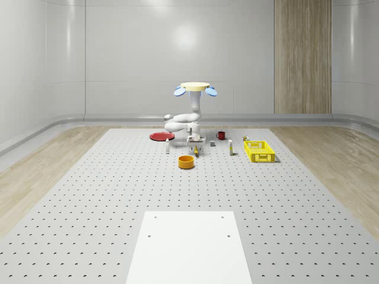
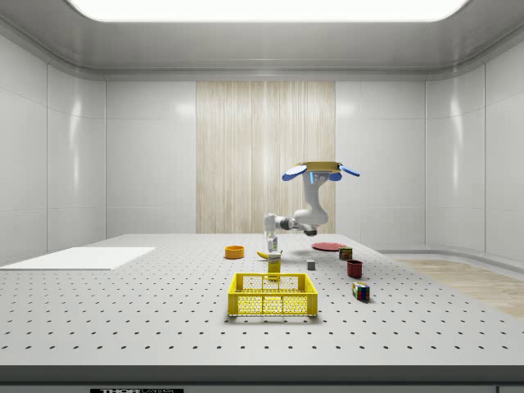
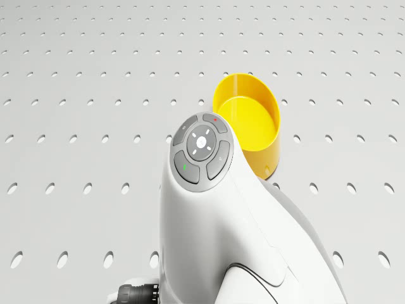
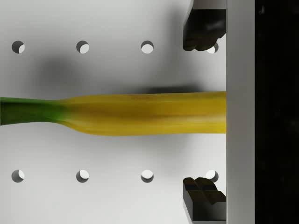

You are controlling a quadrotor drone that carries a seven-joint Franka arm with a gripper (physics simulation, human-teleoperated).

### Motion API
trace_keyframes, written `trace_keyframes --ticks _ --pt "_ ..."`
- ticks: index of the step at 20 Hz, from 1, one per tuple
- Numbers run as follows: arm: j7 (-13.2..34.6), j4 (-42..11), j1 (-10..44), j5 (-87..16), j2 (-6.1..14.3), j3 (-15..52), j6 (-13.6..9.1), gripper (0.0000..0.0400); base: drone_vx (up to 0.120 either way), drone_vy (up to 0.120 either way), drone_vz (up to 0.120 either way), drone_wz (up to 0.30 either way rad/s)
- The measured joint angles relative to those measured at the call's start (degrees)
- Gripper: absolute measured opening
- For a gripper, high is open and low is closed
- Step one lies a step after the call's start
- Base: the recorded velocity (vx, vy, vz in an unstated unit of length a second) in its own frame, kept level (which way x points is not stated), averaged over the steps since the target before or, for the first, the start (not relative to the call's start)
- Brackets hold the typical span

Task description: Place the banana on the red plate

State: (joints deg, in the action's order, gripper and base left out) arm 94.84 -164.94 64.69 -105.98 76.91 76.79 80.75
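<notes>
Spread hand (image 4: pixel 204 112) fingertips (image 4: pixel 202 28) straddling banana (image 4: pixel 140 113) (lying crosswise between them), drone (image 1: pixel 195 87) hovering above.

Banana (image 4: pixel 140 113): yellow, green stem, lying flat on the perforated surface (image 4: pixel 107 196). Red plate (image 1: pixel 160 136): flat on the surface, well apart from banana.

I'm looking at a grey perforated table (image 1: pixel 106 195) with a white panel (image 1: pixel 188 245) at the whole-scene view's bottom centre. Mid-frame sit an orange bowl (image 1: pixel 186 161), the banana (image 4: pixel 140 113) lying flat, and a yellow crate (image 1: pixel 259 150) to the right. Behind, the red plate (image 1: pixel 160 136) sits centre-left, a dark red mug (image 1: pixel 221 135) centre-right.
</notes>
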Motion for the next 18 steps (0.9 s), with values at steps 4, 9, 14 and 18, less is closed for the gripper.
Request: trace_keyframes --ticks 4,9,14,18 --pt "0.14 0.07 0.17 0.1 0.79 -0.1 0.81 0.04 0.0 0.0 -0.05 0.0" --pt "0.0 0.54 0.25 -2.03 2.02 -2.61 2.77 0.04 0.0 0.0 0.0 0.0" --pt "-0.02 0.96 0.43 -3.47 2.9 -4.32 4.19 0.04 0.0 0.0 0.0 0.0" --pt "0.04 1.11 0.59 -3.81 3.4 -4.8 4.85 0.0345 0.0 0.0 0.0 0.0"
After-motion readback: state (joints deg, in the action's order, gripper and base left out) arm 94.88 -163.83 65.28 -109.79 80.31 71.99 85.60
